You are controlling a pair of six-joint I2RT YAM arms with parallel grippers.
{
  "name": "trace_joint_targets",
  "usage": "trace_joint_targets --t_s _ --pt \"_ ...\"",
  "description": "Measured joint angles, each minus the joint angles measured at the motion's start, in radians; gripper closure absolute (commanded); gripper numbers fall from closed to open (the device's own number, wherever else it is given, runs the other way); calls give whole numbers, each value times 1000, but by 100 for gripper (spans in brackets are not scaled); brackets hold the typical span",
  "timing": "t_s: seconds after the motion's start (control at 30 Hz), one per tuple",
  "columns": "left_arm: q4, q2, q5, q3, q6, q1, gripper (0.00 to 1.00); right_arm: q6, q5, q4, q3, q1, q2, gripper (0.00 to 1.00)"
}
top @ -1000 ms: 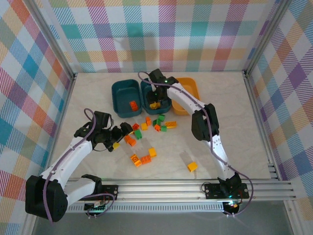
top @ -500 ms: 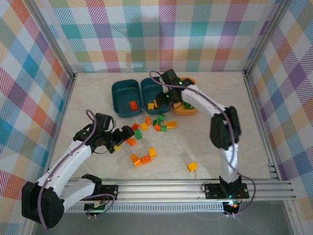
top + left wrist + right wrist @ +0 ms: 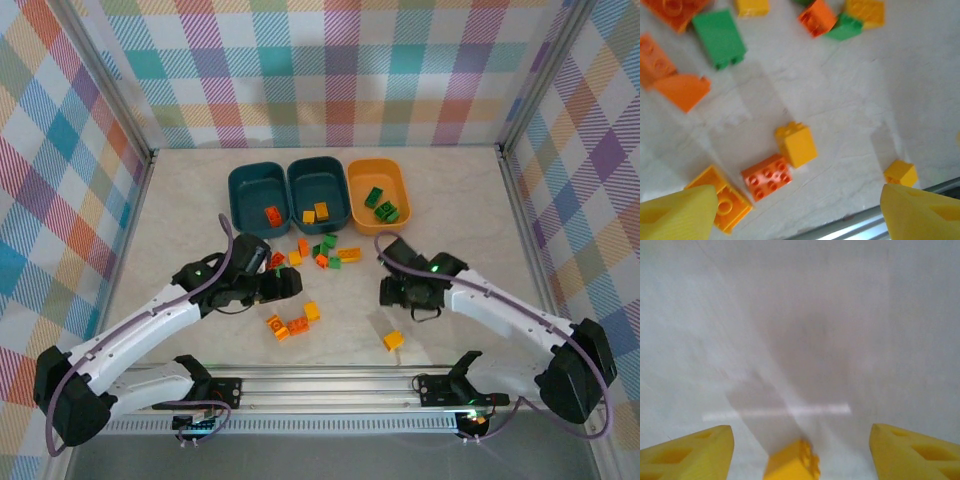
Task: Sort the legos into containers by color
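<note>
The left claw point(image 3: 287, 284) hangs low over the pale tabletop point(image 3: 190, 215), its yellow fingers point(image 3: 677, 212) spread wide with nothing between them. Under the gap, seen from its wrist, lie a yellow brick point(image 3: 796, 145), an orange brick point(image 3: 767, 177) just beside it and a yellow-orange brick point(image 3: 725, 205) near the left finger. Behind the claw the wrist tips down, and the left arm is folded, its elbow out by the near left corner and its forearm reaching right toward the middle. The right claw point(image 3: 390, 292) points left toward the middle as well, its fingers point(image 3: 690, 452) spread. The top of a small yellow lego point(image 3: 792, 462) shows between them at the bottom of its wrist view, with a gap on either side, so it is not pinched. The right arm is folded: from its base it swings out to an elbow by the near right edge, then the forearm comes back leftward. A lone yellow brick point(image 3: 393, 340) sits on the tabletop just nearer than that claw; I cannot tell whether it is the same one. A scatter of loose legos point(image 3: 322, 250), orange, green and yellow, lies beyond the claws. Along the far side stand the left teal tub point(image 3: 236, 190) with one orange piece point(image 3: 271, 215), the middle teal tub point(image 3: 300, 180) with yellow pieces point(image 3: 315, 212), and the orange-yellow tub point(image 3: 360, 175) with green pieces point(image 3: 380, 205).
</note>
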Motion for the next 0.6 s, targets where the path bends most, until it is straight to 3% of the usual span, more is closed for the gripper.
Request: trace_joint_targets --t_s 0.33,0.6 --pt "55 125 -17 23 -1 -4 14 508 -105 3 -283 152 -214 23" --pt "70 125 -14 23 -5 -4 13 636 -193 191 -322 172 -186 21"
